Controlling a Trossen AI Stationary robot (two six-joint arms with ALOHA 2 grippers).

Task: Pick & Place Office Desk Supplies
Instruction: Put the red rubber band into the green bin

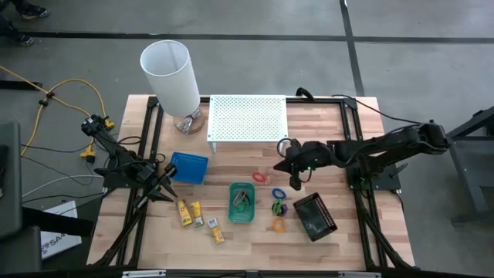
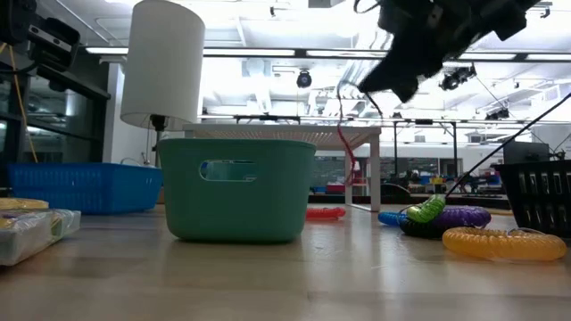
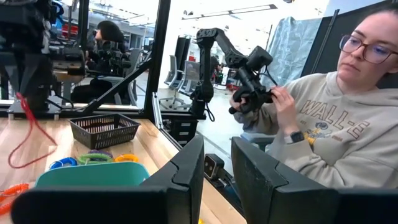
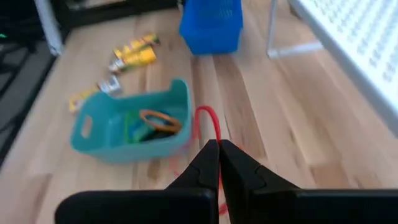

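Note:
My right gripper (image 1: 282, 165) hovers above the table's middle, shut on a thin red ring (image 2: 343, 143) that dangles below it. It is right of the green tray (image 1: 241, 202), which holds an orange ring (image 4: 160, 120). Another red ring (image 1: 258, 177), a blue ring (image 1: 278, 193), a purple and green ring (image 1: 279, 207) and an orange ring (image 1: 278, 225) lie on the table. Yellow-and-white blocks (image 1: 197, 215) lie left of the green tray. My left gripper (image 1: 166, 189) is open and empty beside the blue tray (image 1: 189, 167). My right gripper pinches the thin red ring's upper part (image 4: 217, 138) between its two shut fingers. The fingers slant down from the table's right side. The ring hangs slack below them as a long loop (image 3: 28, 134), clear of the table.
A black tray (image 1: 314, 216) stands right of the rings. A white perforated shelf (image 1: 248, 117) and a white cylindrical lamp (image 1: 171, 77) stand at the back. A person (image 3: 336, 124) sits beyond the table's front edge, hands on a control arm.

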